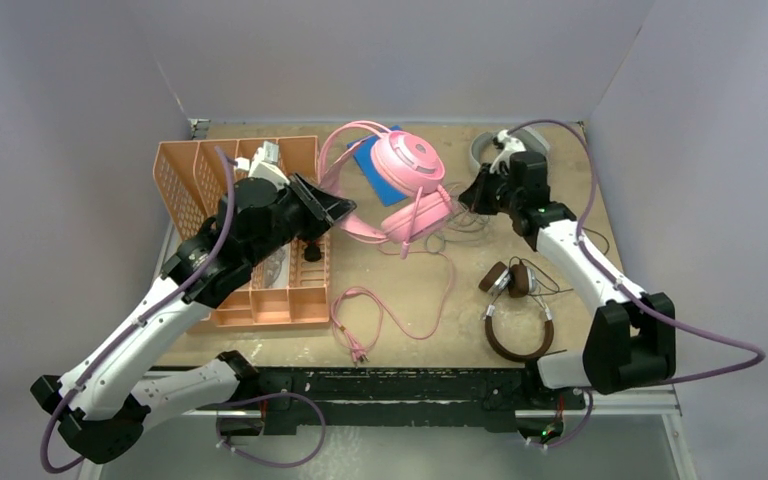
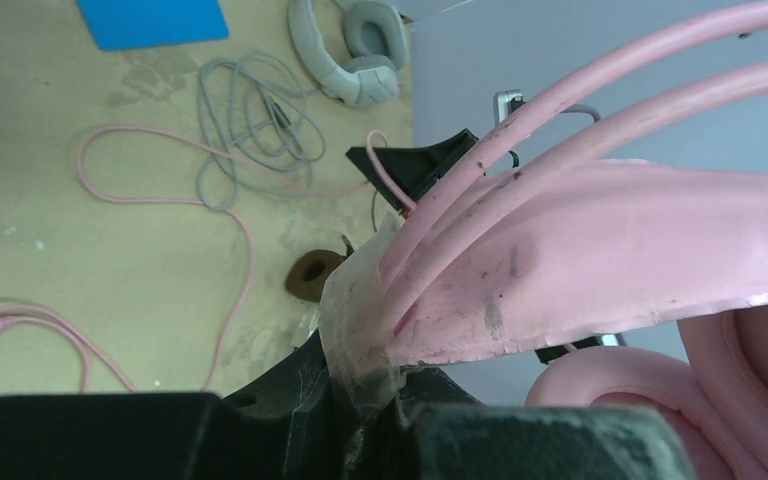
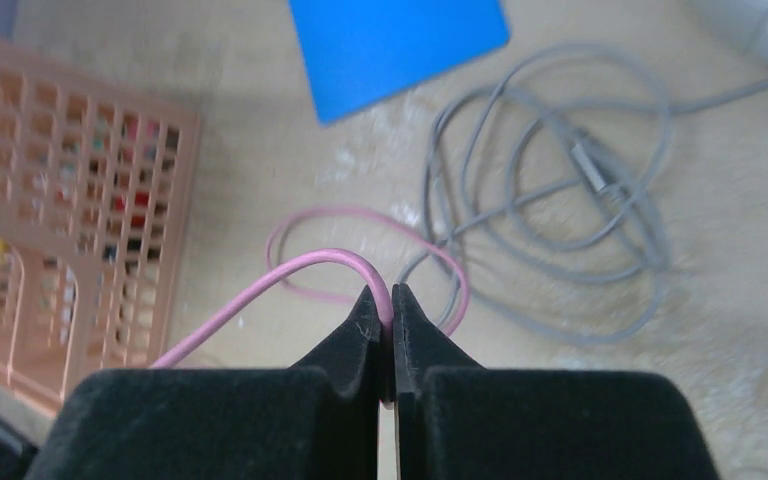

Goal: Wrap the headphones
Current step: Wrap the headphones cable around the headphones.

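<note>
My left arm reaches up from its base at the near left corner and leans across the orange plastic basket with slots (image 1: 190,170). Its wrist points to the right. My left pincer (image 1: 335,208) is squeezed tight on the flat band of the pink headphones with big round ear cups (image 1: 410,165). In the left wrist view the band (image 2: 600,260) sticks out from between my taped fingers (image 2: 355,300).

My right arm bends at the elbow on the near right side. Then it stretches up and to the left, toward the middle of the brown wooden table (image 1: 580,200). My right pincer (image 3: 392,300) is pinched closed on the thin pink cord (image 3: 260,285), which loops over my fingertips.

The pink headphones are in the middle at the back. One ear cup is over a flat blue card (image 1: 370,165). The rest of the pink cord lies in loose curls toward the near edge.

The brown and silver headphones (image 1: 515,320) lie flat near my right arm's base. The light grey headphones (image 2: 355,60) are at the back right, with their grey cord (image 3: 560,200) in a messy pile beside them.
</note>
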